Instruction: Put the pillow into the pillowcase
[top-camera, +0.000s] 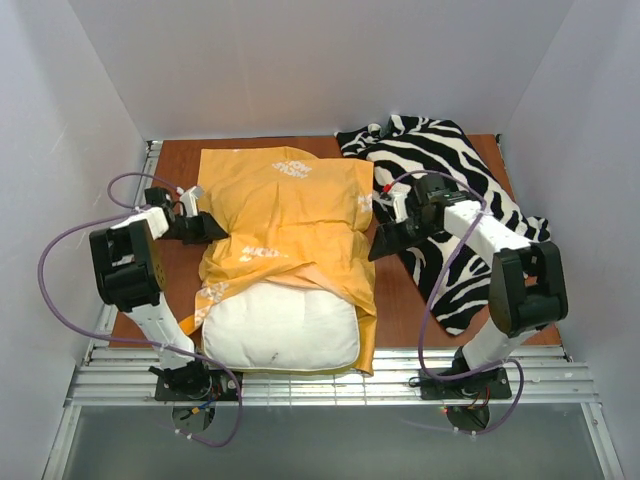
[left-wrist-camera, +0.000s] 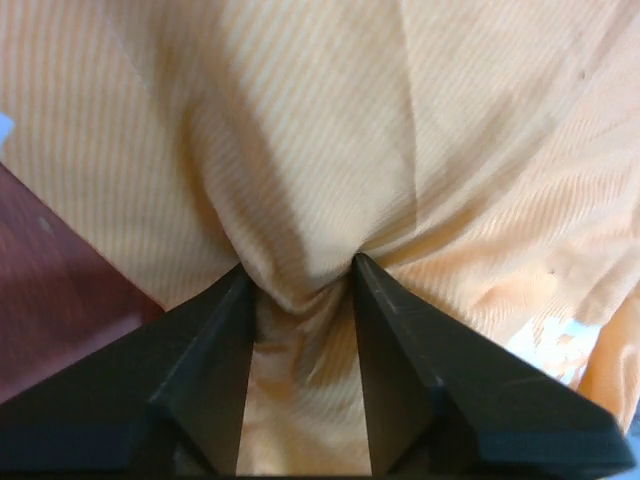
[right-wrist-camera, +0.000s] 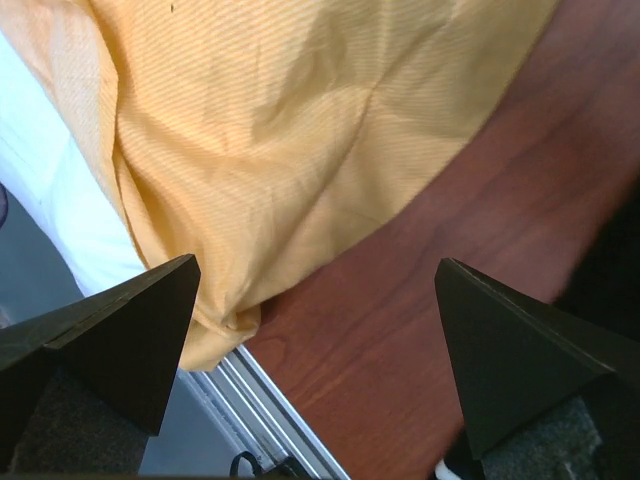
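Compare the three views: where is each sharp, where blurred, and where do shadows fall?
Top external: sharp, evenly lit pillowcase, faint shadows. Left wrist: dark folds where the left gripper pinches it. Right wrist: right gripper dark, soft-edged; table sharp.

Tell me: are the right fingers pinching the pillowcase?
No, the right fingers stand wide apart, with nothing clamped between them; the pillowcase lies loose beyond.

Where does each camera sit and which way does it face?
Top external: above and behind the arms, looking down at both arms, pillow, pillowcase, zebra cloth.
Left wrist: on the left arm, facing pillowcase fabric pinched by the left gripper.
Right wrist: on the right arm, facing pillowcase edge and table past the open right gripper.
Shared: all show the pillowcase.
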